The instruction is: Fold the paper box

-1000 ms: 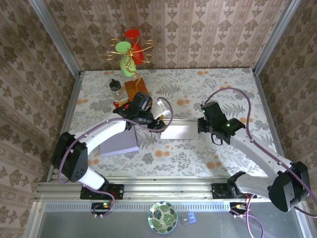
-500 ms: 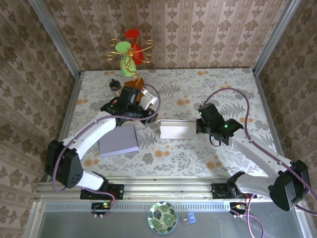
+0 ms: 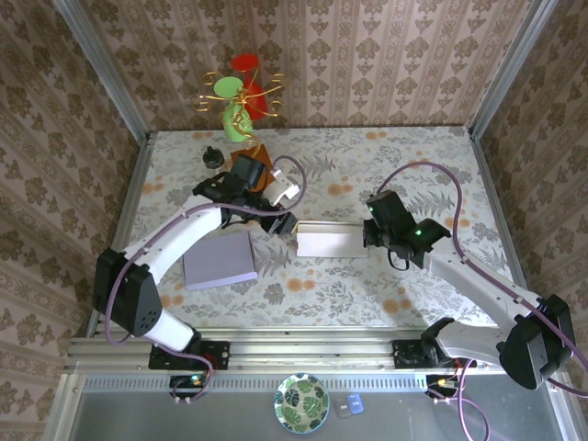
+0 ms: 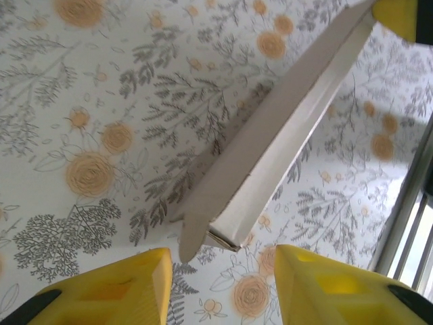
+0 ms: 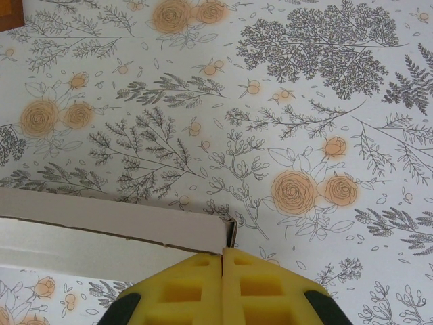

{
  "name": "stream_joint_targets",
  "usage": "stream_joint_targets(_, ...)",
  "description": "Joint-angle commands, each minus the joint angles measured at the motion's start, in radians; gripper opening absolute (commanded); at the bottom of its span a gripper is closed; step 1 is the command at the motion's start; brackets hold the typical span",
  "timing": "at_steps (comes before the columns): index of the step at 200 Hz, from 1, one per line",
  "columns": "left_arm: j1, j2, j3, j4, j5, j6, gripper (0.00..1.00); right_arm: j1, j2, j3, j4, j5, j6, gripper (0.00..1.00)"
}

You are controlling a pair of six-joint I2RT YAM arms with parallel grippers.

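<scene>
The white paper box (image 3: 329,241) is held up as a long, partly folded strip over the middle of the floral table. My right gripper (image 3: 368,236) is at its right end. In the right wrist view its yellow pads (image 5: 203,291) are pressed together on the thin end wall of the box (image 5: 108,227). My left gripper (image 3: 287,224) sits just off the box's left end. In the left wrist view it (image 4: 223,288) is open, its yellow fingers (image 4: 115,291) flank the box's (image 4: 284,142) near corner, and a loose flap (image 4: 193,233) hangs there untouched.
A lilac pad (image 3: 219,261) lies left of the box under the left arm. A brown block (image 3: 254,156), a black-capped bottle (image 3: 213,156) and a colourful wire toy (image 3: 241,96) stand at the back left. A patterned plate (image 3: 301,402) rests below the front rail.
The left gripper rose a little, shifted slightly and closed a little, staying near the box's left end. The right gripper stayed shut on the right end.
</scene>
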Motion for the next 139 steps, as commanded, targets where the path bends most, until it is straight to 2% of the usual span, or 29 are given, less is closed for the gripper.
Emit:
stream_joint_targets(1,-0.011,0.024,0.050,-0.057,-0.005,0.071,0.45,0.006,0.016,0.015,-0.059,0.013,0.024,0.00)
stream_joint_targets(31,-0.024,0.053,0.070,-0.064,-0.024,0.080,0.44,0.006,0.018,0.013,-0.059,0.011,0.024,0.00)
stream_joint_targets(139,-0.051,0.113,0.111,-0.098,-0.096,0.070,0.19,0.007,0.013,0.009,-0.060,0.010,0.022,0.00)
